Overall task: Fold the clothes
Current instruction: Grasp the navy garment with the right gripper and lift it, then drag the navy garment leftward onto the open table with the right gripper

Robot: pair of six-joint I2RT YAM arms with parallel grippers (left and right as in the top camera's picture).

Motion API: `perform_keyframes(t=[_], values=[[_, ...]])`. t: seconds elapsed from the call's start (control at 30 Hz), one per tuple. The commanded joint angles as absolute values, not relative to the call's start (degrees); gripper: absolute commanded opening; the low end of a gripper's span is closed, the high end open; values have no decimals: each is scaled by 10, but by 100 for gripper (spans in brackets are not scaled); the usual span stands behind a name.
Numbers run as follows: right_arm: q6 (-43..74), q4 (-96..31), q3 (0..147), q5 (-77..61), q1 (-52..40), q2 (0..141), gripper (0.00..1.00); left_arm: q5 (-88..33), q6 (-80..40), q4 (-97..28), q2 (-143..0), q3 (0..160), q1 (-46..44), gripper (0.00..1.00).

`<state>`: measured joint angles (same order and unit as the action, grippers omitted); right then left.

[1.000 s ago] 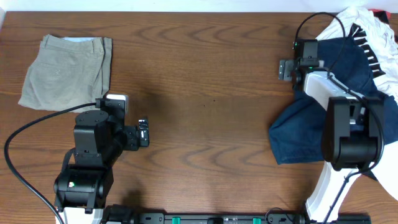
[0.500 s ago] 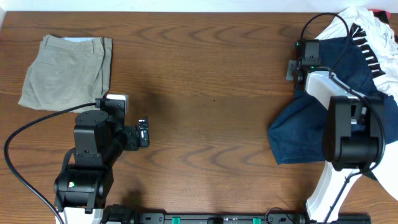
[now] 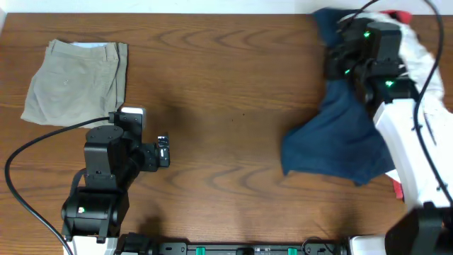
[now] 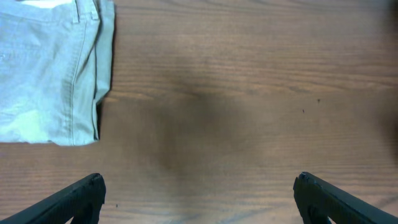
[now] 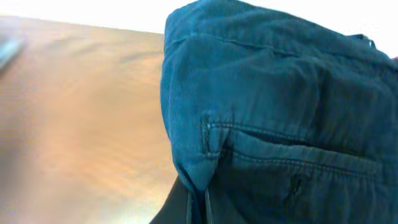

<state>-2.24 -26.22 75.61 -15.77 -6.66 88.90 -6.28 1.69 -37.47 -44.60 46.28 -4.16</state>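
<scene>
From overhead, one piece looks finished to me: the khaki shorts (image 3: 74,81) lie folded into a tidy rectangle at the far left corner of the bench (image 3: 226,85). My left gripper (image 3: 163,150) is parked low on the left, near the shorts but not touching them, and it holds nothing. On the right, the navy trousers (image 3: 340,138) are spread loosely. One end is lifted up toward the far edge by my right arm (image 3: 410,142), and the rest trails down onto the wood. Behind the arm I see a white shirt (image 3: 417,53) bunched up and a red piece (image 3: 402,15) peeking out at the back edge. Neither is folded.

In the left wrist view, the fingers stand wide apart over bare wood. The folded edge of the shorts lies in the upper left, well clear of them.

In the right wrist view, the right gripper (image 5: 198,194) seems clamped on a fold of the trousers beside a stitched pocket seam, and the cloth fills most of the frame.

My reading is that the task is in its early part. One garment is done, the trousers are only picked up with no fold made, and the pile behind them is waiting.
</scene>
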Motion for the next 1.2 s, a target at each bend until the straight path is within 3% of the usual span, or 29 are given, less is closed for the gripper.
perform_keyframes(t=[0.0,0.23,0.43,0.53,0.6,0.87,0.97,1.0,1.07,1.1,1.17], values=[[-103,-308,762,-333,-149,842,2,-70,16,-375,-446,473,-39,98],[-101,-375,762,-190,-236,822,2,-71,16,-375,-446,473,-39,98],[-99,-405,762,-183,-237,823,2,-71,16,-375,-446,473,-39,98],[-99,-411,762,-199,-237,823,6,-71,16,-375,-446,473,-39,98],[-99,-415,762,-206,-237,823,16,-71,16,-375,-446,473,-39,98],[-133,-438,762,-310,-237,823,23,-71,16,-375,-446,473,-39,98],[-129,-433,762,-183,-234,824,9,-71,16,-375,-446,473,-39,98],[-119,-426,762,-126,-232,826,15,-71,16,-375,-446,473,-39,98],[-74,-404,762,5,-229,835,53,-71,16,-375,-446,473,-39,98],[-60,-390,762,58,-227,842,66,-71,16,-375,-446,473,-39,98],[-64,-365,762,106,-220,861,72,-71,16,-375,-446,473,-39,98]])
